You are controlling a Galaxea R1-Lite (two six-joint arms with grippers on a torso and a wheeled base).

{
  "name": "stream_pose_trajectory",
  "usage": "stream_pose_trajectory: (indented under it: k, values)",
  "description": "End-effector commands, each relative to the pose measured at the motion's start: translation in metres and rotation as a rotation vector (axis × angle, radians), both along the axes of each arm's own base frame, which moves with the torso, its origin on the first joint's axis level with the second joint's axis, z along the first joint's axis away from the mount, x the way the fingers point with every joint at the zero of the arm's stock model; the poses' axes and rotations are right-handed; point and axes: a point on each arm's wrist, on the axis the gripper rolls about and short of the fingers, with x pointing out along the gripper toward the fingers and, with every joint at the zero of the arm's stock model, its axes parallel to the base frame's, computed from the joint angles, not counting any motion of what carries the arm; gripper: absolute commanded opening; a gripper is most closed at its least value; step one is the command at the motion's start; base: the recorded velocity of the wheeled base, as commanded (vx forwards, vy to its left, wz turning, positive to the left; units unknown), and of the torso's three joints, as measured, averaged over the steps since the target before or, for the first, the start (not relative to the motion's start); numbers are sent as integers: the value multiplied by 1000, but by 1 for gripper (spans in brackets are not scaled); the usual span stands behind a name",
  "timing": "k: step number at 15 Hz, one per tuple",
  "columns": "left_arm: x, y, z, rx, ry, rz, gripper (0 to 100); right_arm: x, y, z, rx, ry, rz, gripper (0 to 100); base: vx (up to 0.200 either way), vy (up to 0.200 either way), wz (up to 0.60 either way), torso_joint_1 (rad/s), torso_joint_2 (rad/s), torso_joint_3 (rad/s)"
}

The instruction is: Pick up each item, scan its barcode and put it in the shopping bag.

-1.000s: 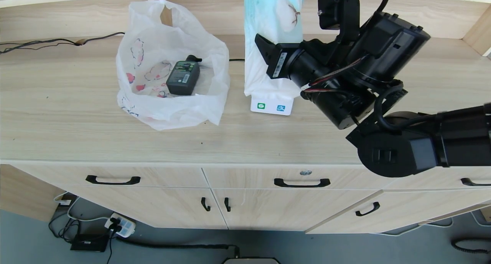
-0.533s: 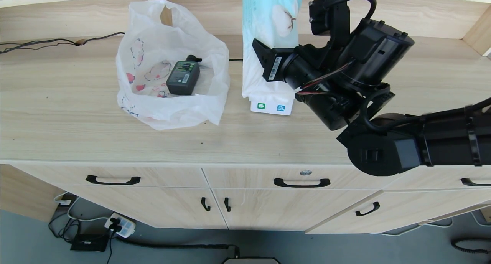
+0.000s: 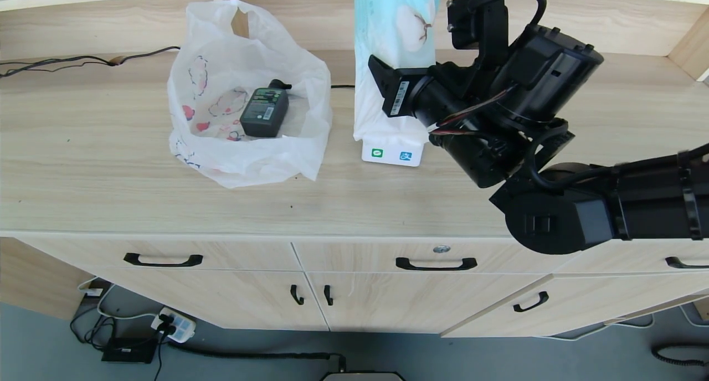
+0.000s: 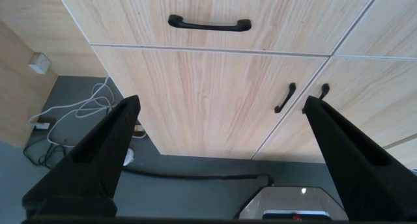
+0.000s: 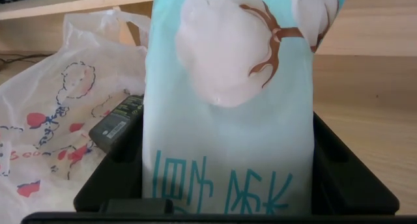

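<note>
Gripping a tall mint-and-white, cotton-printed tissue pack [image 3: 388,32]: right hand [image 5: 228,175]; left hand [image 4: 221,107] gapes empty.

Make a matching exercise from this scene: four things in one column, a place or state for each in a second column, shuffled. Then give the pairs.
Things
1. pack
2. black device
3. bag
4. left gripper

Places or states
A. open, down in front of the cabinet doors
B. held upright in the right gripper
C. lying inside the bag
D. standing open on the counter, to the left of the pack

Pairs: 1-B, 2-C, 3-D, 4-A
</note>
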Motion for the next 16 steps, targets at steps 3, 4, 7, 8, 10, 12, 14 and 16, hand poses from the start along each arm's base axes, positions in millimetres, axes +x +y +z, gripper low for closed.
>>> stream_pose_trajectory:
  k: [3,4,7,8,10,12,14,16]
  values:
    - [0,0,0,-7,1,0,100,-18,-11,22,-35,-68,-31,0,0,0,0,0,0,0]
    - [0,0,0,-9,1,0,100,-26,-17,30,-40,-84,-44,0,0,0,0,0,0,0]
    - [0,0,0,-13,1,-1,100,-62,-51,35,-133,-37,-59,0,0,0,0,0,0,0]
    - [0,0,0,-13,2,0,100,-79,-65,36,-164,-1,-56,0,0,0,0,0,0,0]
    - [0,0,0,-13,4,0,100,-109,-90,23,-226,75,-46,0,0,0,0,0,0,0]
    - [0,0,0,-12,2,-1,100,-141,-115,-10,-274,148,-17,0,0,0,0,0,0,0]
    - [0,0,0,-13,4,0,100,-175,-143,-50,-330,216,-7,0,0,0,0,0,0,0]
    - [0,0,0,-21,4,0,100,-195,-162,-67,-333,232,-14,0,0,0,0,0,0,0]
